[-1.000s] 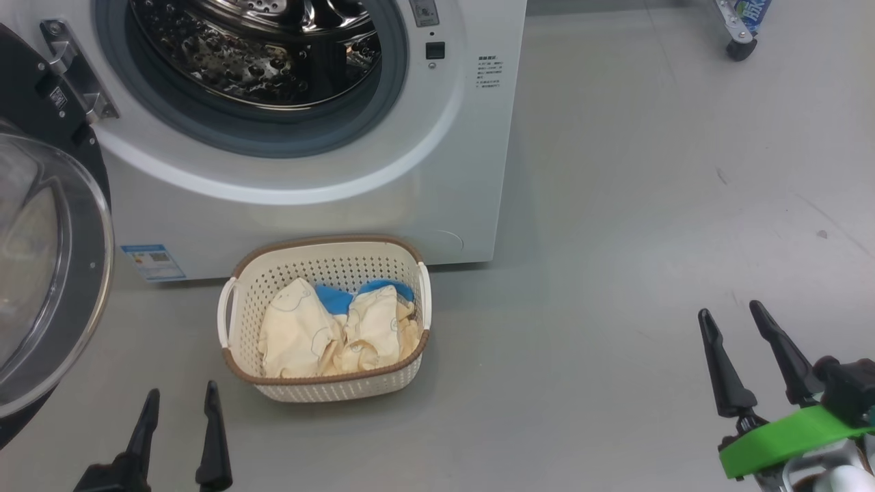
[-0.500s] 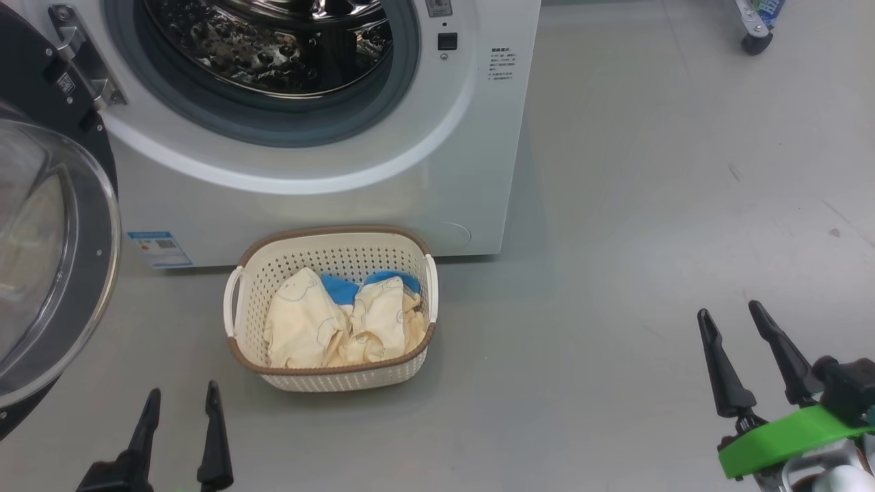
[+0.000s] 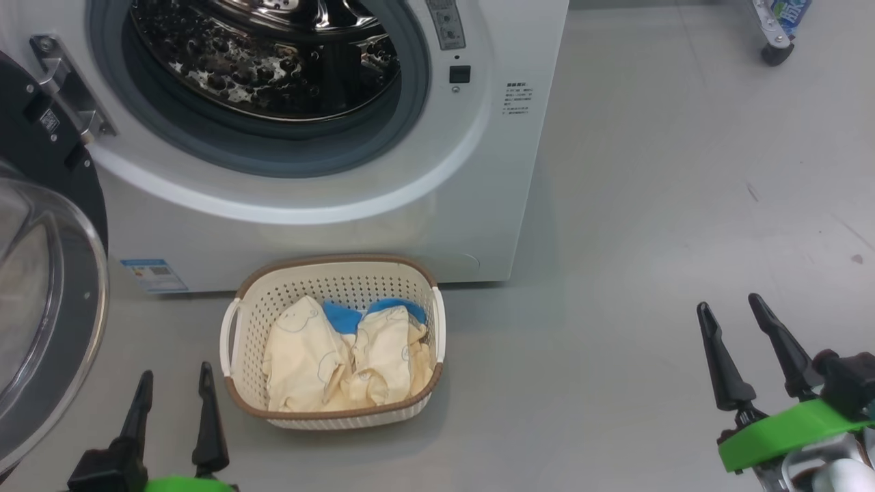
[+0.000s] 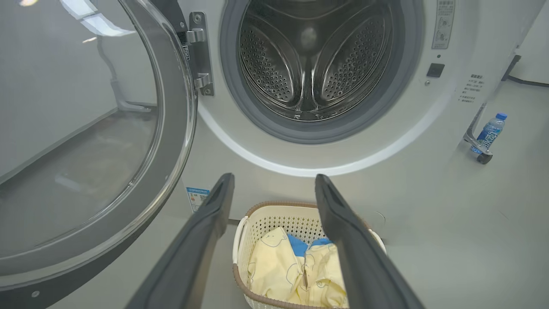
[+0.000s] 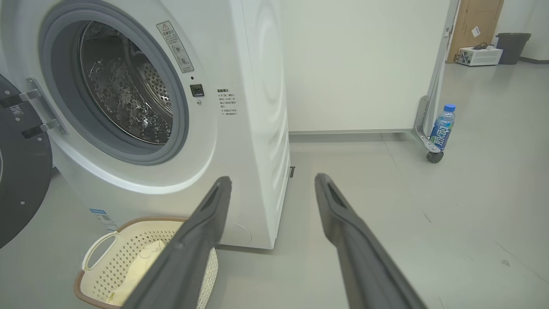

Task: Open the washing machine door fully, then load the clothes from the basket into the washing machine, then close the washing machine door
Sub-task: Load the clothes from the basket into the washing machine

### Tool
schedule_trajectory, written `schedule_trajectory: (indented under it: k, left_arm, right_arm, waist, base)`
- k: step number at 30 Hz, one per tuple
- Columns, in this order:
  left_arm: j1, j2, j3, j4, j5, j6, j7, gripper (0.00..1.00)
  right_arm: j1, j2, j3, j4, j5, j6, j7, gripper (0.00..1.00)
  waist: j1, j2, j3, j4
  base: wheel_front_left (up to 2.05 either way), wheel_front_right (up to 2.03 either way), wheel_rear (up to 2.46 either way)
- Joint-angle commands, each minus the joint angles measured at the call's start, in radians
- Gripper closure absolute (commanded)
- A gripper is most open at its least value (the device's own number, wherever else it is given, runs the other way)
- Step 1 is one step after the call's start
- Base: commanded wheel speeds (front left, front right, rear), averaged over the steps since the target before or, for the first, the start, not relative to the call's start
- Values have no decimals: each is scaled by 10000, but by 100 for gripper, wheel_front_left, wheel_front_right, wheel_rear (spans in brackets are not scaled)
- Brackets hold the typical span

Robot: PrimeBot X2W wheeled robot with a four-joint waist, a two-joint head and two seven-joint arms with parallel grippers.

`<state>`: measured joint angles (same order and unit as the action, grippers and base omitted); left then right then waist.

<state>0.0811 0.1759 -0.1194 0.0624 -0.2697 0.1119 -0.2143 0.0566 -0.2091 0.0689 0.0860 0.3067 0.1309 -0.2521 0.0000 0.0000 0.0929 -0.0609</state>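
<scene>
Left of basket (image 3: 342, 418), door (image 3: 41, 321) wide for loading.
I hold left gripper (image 3: 174, 370) and right gripper (image 3: 729, 302) spread, empty.

Grey floor (image 3: 649, 205) carries the washing machine (image 3: 472, 191), the basket (image 3: 342, 421) just before it, 1 bottle (image 5: 441, 126) well apart.

The washing machine door (image 3: 41, 307) had glossy glass, the drum (image 3: 273, 68) shiny perforated steel, the basket (image 3: 335, 280) matt plastic, the clothes (image 3: 328, 362) soft cloth

readable text: none | big white front-loading washing machine (image 5: 206, 141): grey warning-triangle sticker (image 5: 175, 46), black print (image 5: 226, 102) too small
</scene>
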Motion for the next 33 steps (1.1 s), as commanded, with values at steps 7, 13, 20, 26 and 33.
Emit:
schedule_trajectory:
  k: [7,13,20,26,33]
  left_arm:
    - [-480,134,404,-244,-4,93,-195,0]
    - [-504,158,359,-208,-21,54,-258,0]
    - [-508,144,282,-193,-36,58,-284,0]
    - [-530,136,239,-225,-54,120,-282,0]
    - [-592,98,226,-310,-126,204,-265,0]
  right_arm:
    - [-426,-237,126,-339,14,-2,-97,0]
    - [-481,-212,95,-309,26,-2,-97,0]
    - [-503,-181,85,-280,24,-2,-97,0]
    - [-517,-157,61,-296,13,-2,-97,0]
    - [-533,-124,39,-356,29,-2,-97,0]
  waist:
    - [0,0,170,26]
    - [0,0,206,6]
    - [0,0,213,-42]
    - [0,0,286,-60]
    - [0,0,477,-39]
  base:
    - [76,-76,0]
    - [5,-5,0]
    - [0,0,0]
    - [0,0,0]
    - [0,0,0]
